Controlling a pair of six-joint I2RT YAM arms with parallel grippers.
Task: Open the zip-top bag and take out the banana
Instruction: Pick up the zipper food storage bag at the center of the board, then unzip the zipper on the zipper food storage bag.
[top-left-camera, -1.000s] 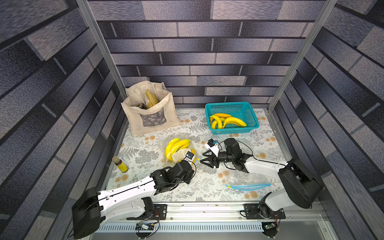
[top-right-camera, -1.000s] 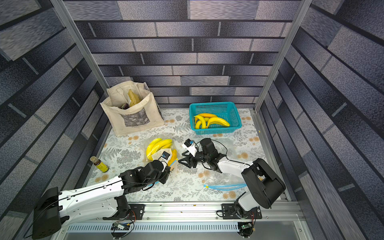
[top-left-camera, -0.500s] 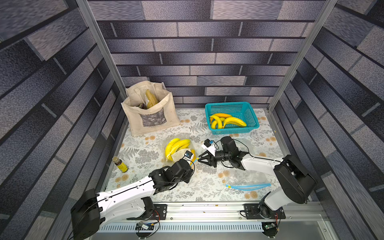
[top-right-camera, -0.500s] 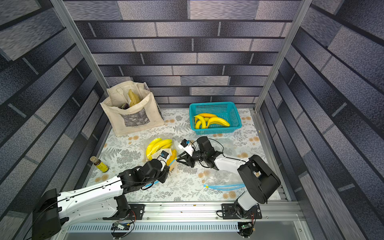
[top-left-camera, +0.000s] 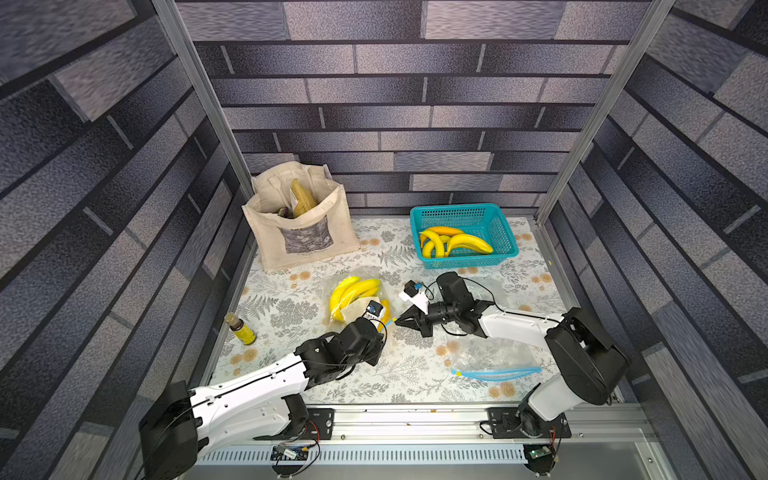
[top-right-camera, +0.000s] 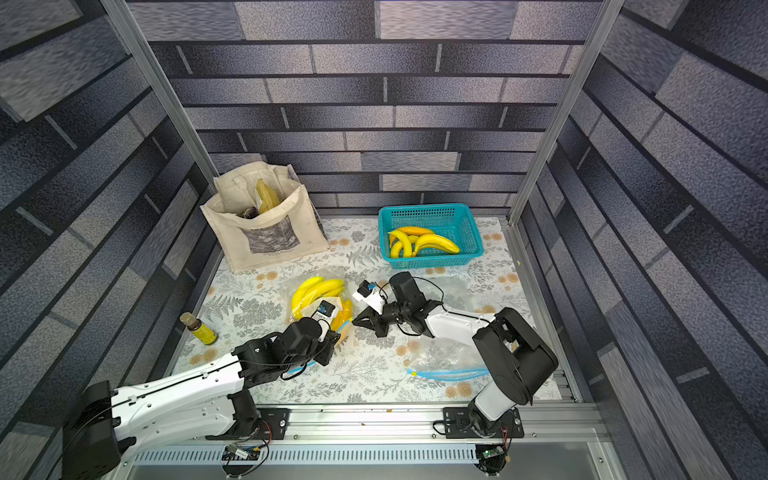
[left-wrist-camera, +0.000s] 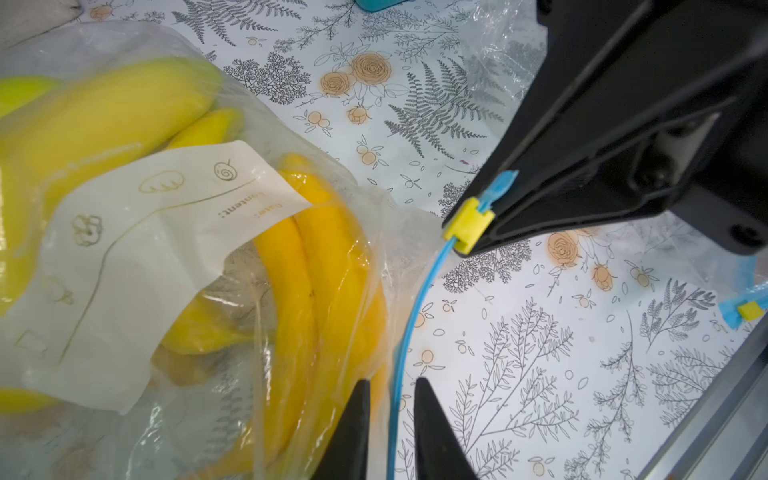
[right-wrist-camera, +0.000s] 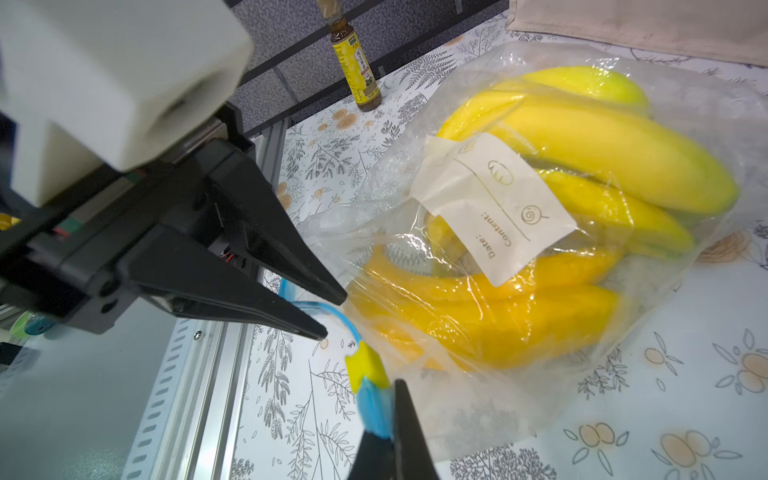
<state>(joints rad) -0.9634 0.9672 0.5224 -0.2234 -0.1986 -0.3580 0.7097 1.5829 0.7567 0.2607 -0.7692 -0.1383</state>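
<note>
Clear plastic, an empty bag (top-left-camera: 490, 357) lies flat at the worktop's (top-left-camera: 399, 376) front edge, by the right arm's base. Further in, the left end effector (left-wrist-camera: 392, 380) stands parted, astride the blue zip strip (left-wrist-camera: 409, 303) without pinching it. The right end effector (top-left-camera: 400, 321) is clamped on the strip's end just behind the yellow slider (left-wrist-camera: 468, 226). Beyond them sits the zip-top bag (top-left-camera: 353, 299), bananas (right-wrist-camera: 602, 141) inside, mid-worktop. Farthest back stand a canvas tote (top-left-camera: 303, 237) and a teal basket (top-left-camera: 461, 212) holding more fruit.

1. Left pincer (left-wrist-camera: 391, 380): its fingers run off the left wrist picture's edge, only the tips show.
2. Zip-top bag (left-wrist-camera: 124, 270) gets cropped there too, bananas (left-wrist-camera: 286, 291) included.
3. Bottle (top-left-camera: 241, 329) label, too tiny to read.
4. Tote bag (top-left-camera: 301, 243) contents mostly buried.
</note>
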